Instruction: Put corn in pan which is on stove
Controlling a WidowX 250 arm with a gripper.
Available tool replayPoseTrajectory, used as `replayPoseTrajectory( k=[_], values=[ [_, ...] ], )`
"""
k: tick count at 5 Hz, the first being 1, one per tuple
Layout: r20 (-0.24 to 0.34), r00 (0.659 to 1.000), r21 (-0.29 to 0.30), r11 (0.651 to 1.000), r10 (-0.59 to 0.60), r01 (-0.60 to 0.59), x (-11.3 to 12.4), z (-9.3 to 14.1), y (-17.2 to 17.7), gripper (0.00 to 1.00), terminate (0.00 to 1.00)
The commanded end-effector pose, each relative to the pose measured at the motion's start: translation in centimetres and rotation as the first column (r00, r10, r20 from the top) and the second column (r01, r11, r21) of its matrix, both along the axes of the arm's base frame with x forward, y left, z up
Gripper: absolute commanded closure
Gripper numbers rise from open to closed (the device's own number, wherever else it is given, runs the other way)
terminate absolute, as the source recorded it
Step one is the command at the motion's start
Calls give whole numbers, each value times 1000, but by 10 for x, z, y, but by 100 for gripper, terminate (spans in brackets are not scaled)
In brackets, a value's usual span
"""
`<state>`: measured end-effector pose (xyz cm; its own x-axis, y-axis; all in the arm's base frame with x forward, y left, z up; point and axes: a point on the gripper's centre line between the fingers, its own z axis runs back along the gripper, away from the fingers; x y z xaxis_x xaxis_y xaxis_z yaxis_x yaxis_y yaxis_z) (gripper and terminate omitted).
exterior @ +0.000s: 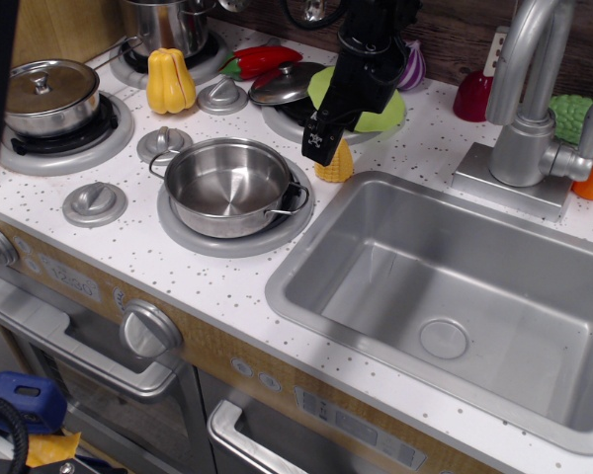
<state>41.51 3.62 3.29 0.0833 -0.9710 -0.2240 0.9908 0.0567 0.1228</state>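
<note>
The corn (338, 166), a small yellow bumpy cone, stands upright on the white speckled stove top (128, 252), just right of the pan and next to the sink's back left corner. The pan (225, 188), shiny steel with two wire handles, sits empty on the front burner. My black gripper (328, 141) hangs right over the corn and hides its top and left side. The jaws look open, with the near finger (318, 138) at the corn's left side. I hold nothing.
A smooth yellow squash toy (170, 81) and a lidded pot (51, 96) stand at the left, a tall pot (166, 22) at the back. A steel lid (287, 86), green toy (378, 114) and red pepper (257, 59) lie behind the gripper. The sink (445, 296) and faucet (524, 99) are at the right.
</note>
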Motion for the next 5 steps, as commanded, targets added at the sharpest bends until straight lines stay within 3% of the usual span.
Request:
replayPoseTrajectory(
  k=[1, 2, 3, 5],
  values=[
    [47, 999, -21, 1000, 14, -13, 5, 5, 12, 100, 0],
    [48, 999, -71, 997, 24, -21, 4, -5, 15, 100, 0],
    [56, 998, -77, 997, 29, -24, 2, -6, 13, 100, 0],
    [34, 999, 82, 997, 8, -10, 5, 48, 11, 100, 0]
  ],
)
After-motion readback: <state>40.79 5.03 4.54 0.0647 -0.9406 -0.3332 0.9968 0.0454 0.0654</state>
